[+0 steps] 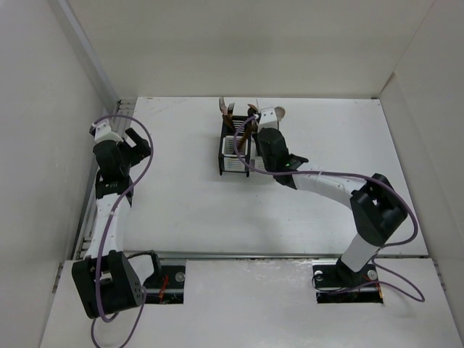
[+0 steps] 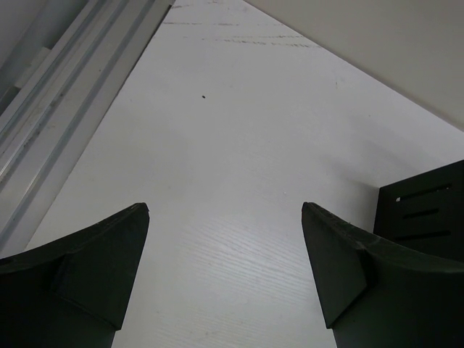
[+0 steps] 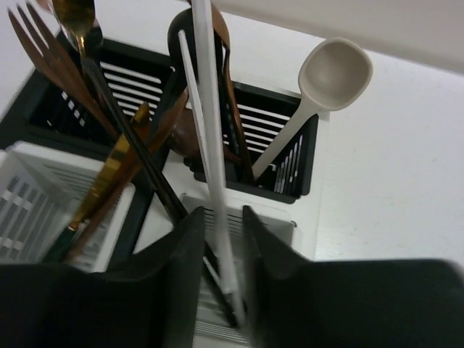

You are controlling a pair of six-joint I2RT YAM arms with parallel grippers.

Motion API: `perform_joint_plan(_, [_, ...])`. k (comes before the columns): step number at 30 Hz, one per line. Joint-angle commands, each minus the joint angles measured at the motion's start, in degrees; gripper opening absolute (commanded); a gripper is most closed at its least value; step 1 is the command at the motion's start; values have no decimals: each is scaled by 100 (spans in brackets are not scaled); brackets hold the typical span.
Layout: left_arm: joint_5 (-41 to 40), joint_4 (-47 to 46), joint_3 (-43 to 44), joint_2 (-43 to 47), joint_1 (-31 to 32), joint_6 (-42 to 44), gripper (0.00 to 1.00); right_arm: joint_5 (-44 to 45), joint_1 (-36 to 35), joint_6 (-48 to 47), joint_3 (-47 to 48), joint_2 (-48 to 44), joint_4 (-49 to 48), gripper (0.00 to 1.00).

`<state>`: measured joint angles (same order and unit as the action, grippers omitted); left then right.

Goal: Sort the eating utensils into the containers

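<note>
The containers [image 1: 233,149], two joined black caddies with white slotted lower panels, stand at the table's far middle. Several eating utensils stand in them: a dark wooden fork [image 3: 43,51], a gold-handled piece [image 3: 109,174] and a pale spoon [image 3: 335,71]. My right gripper [image 3: 222,214] hangs over the right-hand caddy [image 3: 290,123]. Its jaws are slightly apart, and a blurred white chopstick [image 3: 210,145] stands between them with a gap on each side. A second white chopstick leans beside it. My left gripper [image 2: 225,210] is wide open above bare table at the left, holding nothing.
A corner of the black caddy [image 2: 428,210] shows at the right edge of the left wrist view. An aluminium rail [image 2: 51,109] runs along the table's left side. White walls enclose the table. Purple cables [image 1: 341,174] trail along both arms.
</note>
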<state>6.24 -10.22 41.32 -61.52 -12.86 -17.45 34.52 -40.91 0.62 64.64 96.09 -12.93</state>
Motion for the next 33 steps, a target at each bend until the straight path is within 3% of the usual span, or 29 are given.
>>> perform_joint_plan(1, [114,-305,201,34,-32,-48,84,90,30,149,-22,-81,-360,38])
perform_joint_plan(4, [114,-305,201,95,-32,-48,84,-33,30,149,-83,-397,-360,58])
perform_joint_plan(9, [114,-305,201,149,-32,-48,84,19,100,26,-259,-1179,-360,70])
perform_joint_plan(12, [114,-305,148,201,-32,-48,84,19,380,26,-259,-1777,-307,82])
perform_joint_plan(14, [114,-305,148,254,-32,-48,84,-392,924,26,-94,-1936,260,89])
perform_joint_plan(15, [114,-358,87,254,-32,-48,84,-568,1170,95,38,-1937,569,100])
perform_joint_plan(20, [-184,-428,-19,360,-32,-100,84,-1998,3075,394,1206,-1375,2730,100])
perform_joint_plan(21, [-185,-428,-71,360,20,-100,84,-2080,3323,456,1635,-1244,3395,100])
perform_joint_plan(25, [-395,-428,-72,412,73,-39,84,-2195,4177,649,2158,-751,4332,100])
perform_joint_plan(33, [-580,-174,95,465,179,198,84,-2090,4319,1026,2062,-1083,4097,100])
